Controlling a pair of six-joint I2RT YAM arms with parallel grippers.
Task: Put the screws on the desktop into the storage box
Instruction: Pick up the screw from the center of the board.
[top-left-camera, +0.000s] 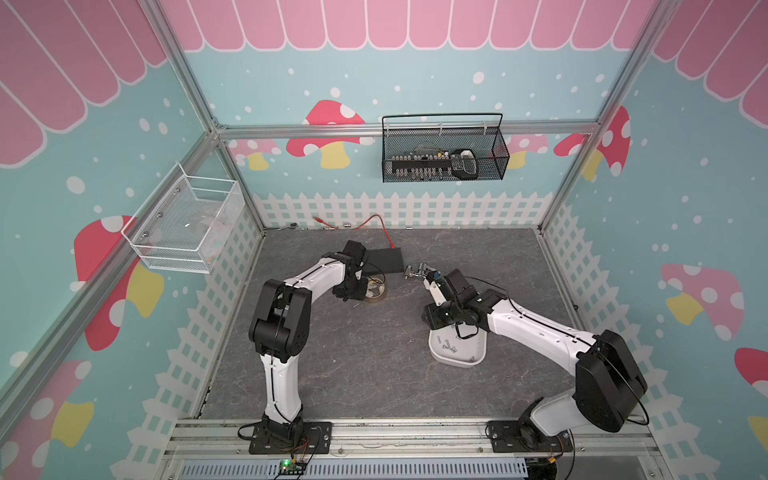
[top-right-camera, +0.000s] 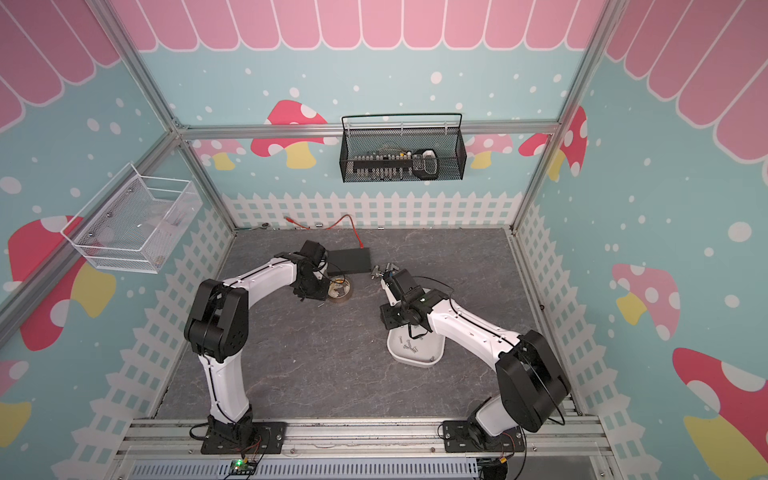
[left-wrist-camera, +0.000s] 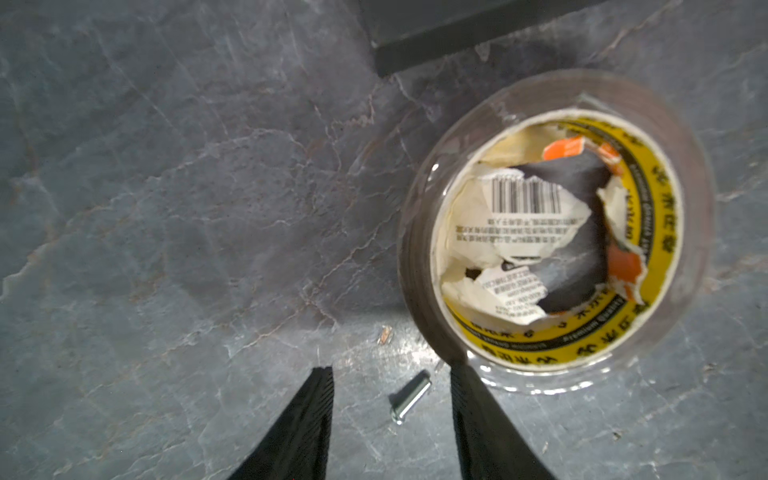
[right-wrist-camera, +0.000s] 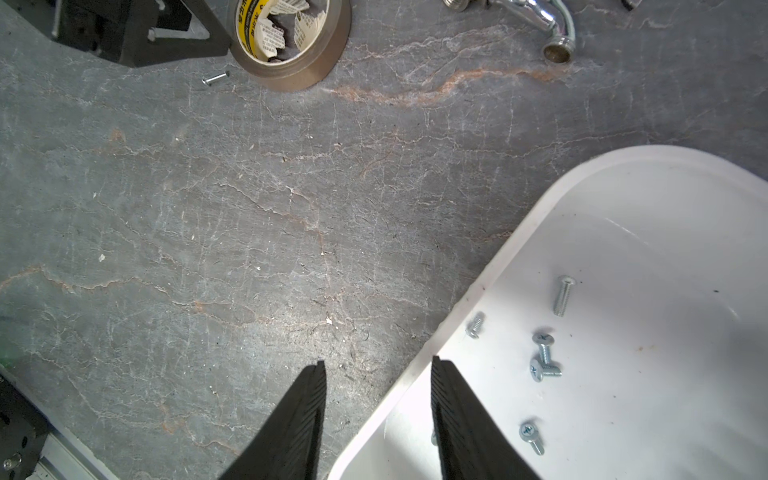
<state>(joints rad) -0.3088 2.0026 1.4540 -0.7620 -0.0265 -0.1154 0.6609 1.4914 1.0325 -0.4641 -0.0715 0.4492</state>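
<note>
The left wrist feed shows me the left gripper (left-wrist-camera: 390, 369) with its jaws partly spread and nothing between the pads. One screw (left-wrist-camera: 409, 397) lies flat on the desktop (left-wrist-camera: 187, 208) in the gap between the two fingers. It is just beside the tape roll (left-wrist-camera: 417, 266) and not touching it (the roll's core is stuffed with torn label paper). One fingertip overlaps the roll's edge in this view, and I cannot tell whether they touch. A flat black box (left-wrist-camera: 436, 45) lies near the roll, on the side away from the screw.

On the right wrist feed, the right gripper (right-wrist-camera: 378, 361) is parted about as far and empty, well apart from the tape roll. One of its fingers is over bare desktop and the other over the rim of the storage box (right-wrist-camera: 519, 232). I count at least five screws (right-wrist-camera: 544, 365) lying loose on the box floor. The chrome faucet piece (right-wrist-camera: 548, 20) lies on the desktop, apart from the roll.
</note>
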